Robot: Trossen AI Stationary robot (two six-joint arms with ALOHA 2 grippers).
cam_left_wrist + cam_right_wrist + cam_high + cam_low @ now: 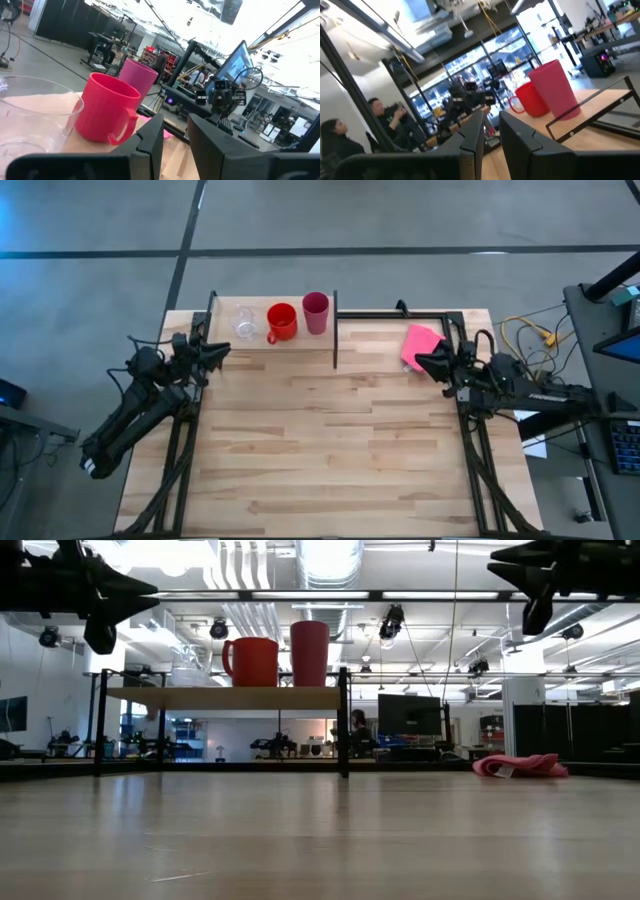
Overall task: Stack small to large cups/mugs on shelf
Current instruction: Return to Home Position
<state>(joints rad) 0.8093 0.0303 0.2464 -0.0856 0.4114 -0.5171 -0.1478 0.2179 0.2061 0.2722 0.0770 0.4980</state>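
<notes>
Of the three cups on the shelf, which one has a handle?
The red mug, the middle one. The clear glass cup and the taller pink tumbler on either side of it have no handle.

shelf (225,310): glass cup (245,323) | red mug (282,322) | pink tumbler (315,312)

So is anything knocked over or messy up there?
Nothing is tipped or spilled. The glass cup, red mug and pink tumbler stand upright in a row on the shelf. The only stray thing is a crumpled pink cloth on the table beside the right tool.
</notes>
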